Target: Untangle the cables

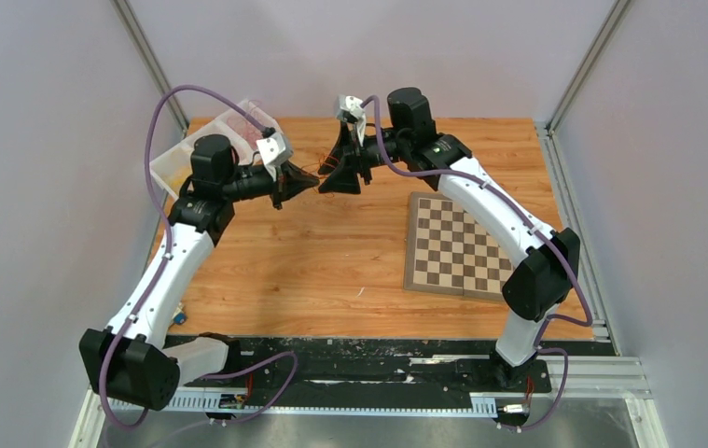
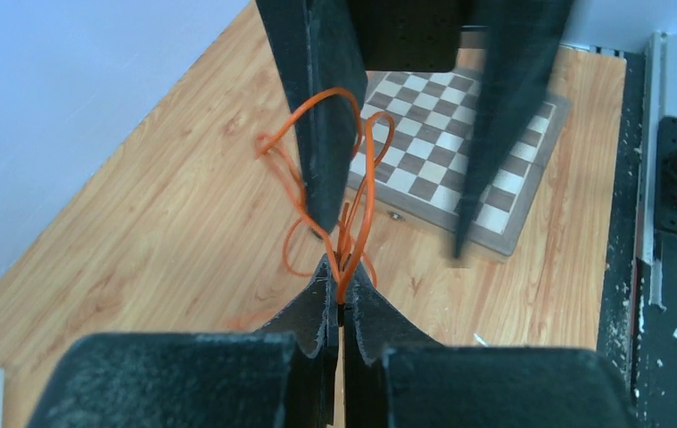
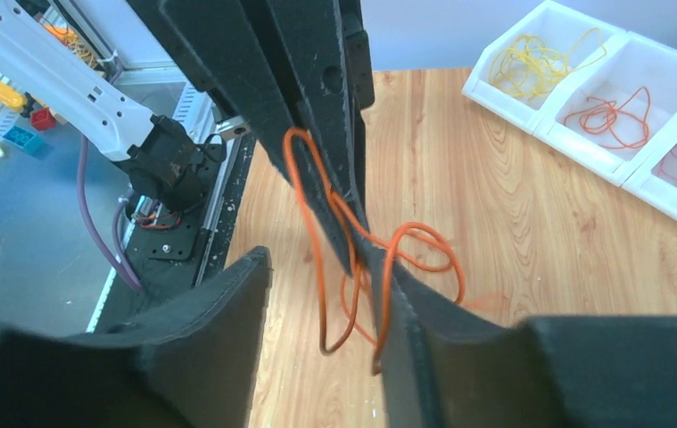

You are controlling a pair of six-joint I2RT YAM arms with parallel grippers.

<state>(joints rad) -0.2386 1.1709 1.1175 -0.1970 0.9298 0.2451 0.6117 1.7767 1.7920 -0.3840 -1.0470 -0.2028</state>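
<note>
Fingers [image 2: 312, 330] of the left gripper [image 2: 342, 278] are pressed flat together, clamping the cables [image 2: 367, 192] at the tips. Only thin orange strands show in this bunch; they rise from the clamp in loose loops. Facing it, the right gripper [image 2: 390, 239] has its fingers spread well apart. One of its fingers [image 2: 326, 134] stands inside an orange loop; the other stands clear of the strands. All finger pads are black with a rough, foam-like surface and taper to narrow edges.

Both arms reach forward from the near edge, elbows bowed outward and wrists turned inward, so the two grippers meet tip to tip above the far middle of the table [image 1: 331, 261]. The bunch hangs between them, off the surface.

Bare wood-grain tabletop lies below and nearer than the grippers. A flat chessboard [image 1: 452, 247] lies on the right half, under the right forearm and well apart from the cables. A white compartment bin [image 1: 196, 154] sits at the far left corner, just behind the left wrist; separate compartments hold yellow, orange and red strands. Metal rails edge the table.
</note>
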